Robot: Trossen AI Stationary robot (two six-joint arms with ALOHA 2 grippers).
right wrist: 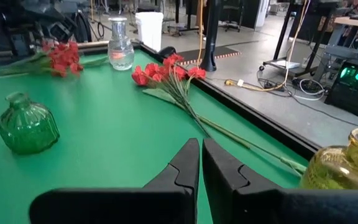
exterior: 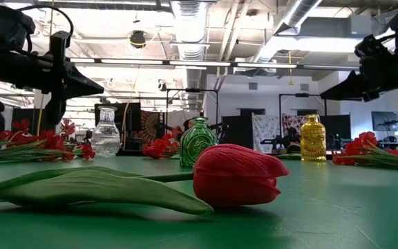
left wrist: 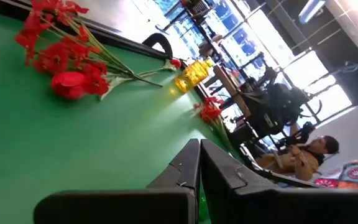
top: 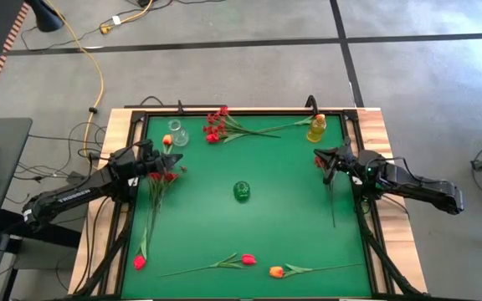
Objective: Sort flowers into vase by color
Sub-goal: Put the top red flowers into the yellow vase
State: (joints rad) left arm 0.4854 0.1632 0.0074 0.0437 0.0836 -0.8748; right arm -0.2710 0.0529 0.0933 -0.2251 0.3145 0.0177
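My left gripper [top: 162, 161] is shut and empty, raised above a red spray [top: 164, 176] that lies flat on the green mat; it also shows in the low view [exterior: 59, 72] and the left wrist view [left wrist: 199, 148]. My right gripper [top: 322, 159] is shut and empty, above another red flower [top: 320, 164] whose stem [top: 333, 205] lies on the mat; it also shows in the right wrist view [right wrist: 201, 144]. More red sprays [top: 218, 126] lie at the far edge. A red-pink tulip [top: 248, 260], an orange tulip [top: 276, 271] and a red tulip [top: 139, 262] lie near the front edge.
A clear glass vase [top: 176, 132] stands far left with an orange bloom [top: 167, 140] beside it. A green vase [top: 241, 191] stands mid-table and a yellow vase [top: 316, 128] far right. A black frame [top: 241, 111] rims the mat. A person [left wrist: 303, 158] sits beyond the table.
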